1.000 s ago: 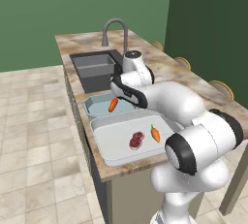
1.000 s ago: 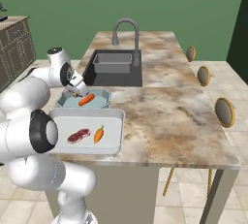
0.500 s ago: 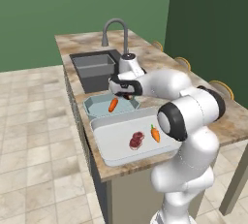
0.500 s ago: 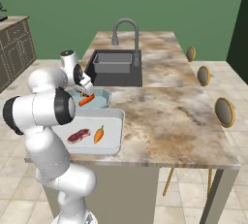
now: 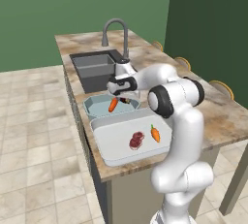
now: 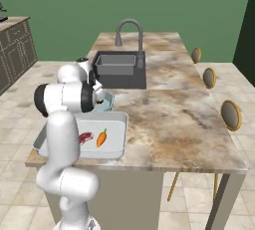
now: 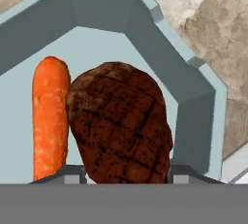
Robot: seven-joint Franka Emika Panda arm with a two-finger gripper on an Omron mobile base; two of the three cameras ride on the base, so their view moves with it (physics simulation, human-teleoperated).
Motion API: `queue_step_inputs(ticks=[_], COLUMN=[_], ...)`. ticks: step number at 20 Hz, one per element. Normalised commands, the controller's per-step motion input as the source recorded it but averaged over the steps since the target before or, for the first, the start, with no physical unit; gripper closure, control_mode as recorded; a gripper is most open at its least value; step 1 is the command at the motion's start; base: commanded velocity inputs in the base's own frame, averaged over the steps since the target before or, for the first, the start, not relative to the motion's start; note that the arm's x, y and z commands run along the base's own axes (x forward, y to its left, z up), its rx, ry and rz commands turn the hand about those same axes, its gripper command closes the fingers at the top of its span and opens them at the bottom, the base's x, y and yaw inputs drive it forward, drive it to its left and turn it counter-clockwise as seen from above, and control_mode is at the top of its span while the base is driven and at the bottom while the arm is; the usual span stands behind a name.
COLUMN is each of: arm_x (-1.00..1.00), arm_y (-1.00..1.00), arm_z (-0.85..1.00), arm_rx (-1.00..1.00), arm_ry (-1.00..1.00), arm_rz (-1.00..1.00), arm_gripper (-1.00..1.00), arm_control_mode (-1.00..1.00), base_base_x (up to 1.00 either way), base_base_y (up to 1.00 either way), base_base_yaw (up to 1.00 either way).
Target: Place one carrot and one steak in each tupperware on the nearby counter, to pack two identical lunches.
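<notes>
My gripper is shut on a dark brown grilled steak, which it holds just over the small pale blue octagonal tupperware. A carrot lies inside that container, right beside the steak. In the hand view the carrot is left of the steak, with the container wall behind them. The big whitish rectangular tupperware in front holds another steak and carrot. From the right base view my arm covers most of the small tupperware. The large one shows its steak and carrot.
A dark sink with a curved grey faucet lies just beyond the small container. The marbled counter stretches to the right. Round stools line its far side. Both containers sit near the counter's floor-side edge.
The hand has come down closer over the small tupperware with the steak still in it. The elbow has moved up and away from the base cameras.
</notes>
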Motion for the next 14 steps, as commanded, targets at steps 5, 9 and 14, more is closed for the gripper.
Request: queue_step_inputs(ticks=[5, 9, 14], arm_x=[0.96, 0.0, -0.05], arm_y=[0.0, 0.0, 0.0], arm_z=[-0.19, 0.0, 0.0], arm_rx=[0.0, 0.0, 0.0], arm_ry=[0.06, 0.0, 0.0], arm_rz=[-0.13, 0.0, 0.0], arm_gripper=[-1.0, -1.0, -1.0], arm_control_mode=[-1.0, -1.0, -1.0], base_base_x=[0.0, 0.0, 0.0], base_base_y=[0.0, 0.0, 0.0], base_base_yaw=[0.0, 0.0, 0.0])
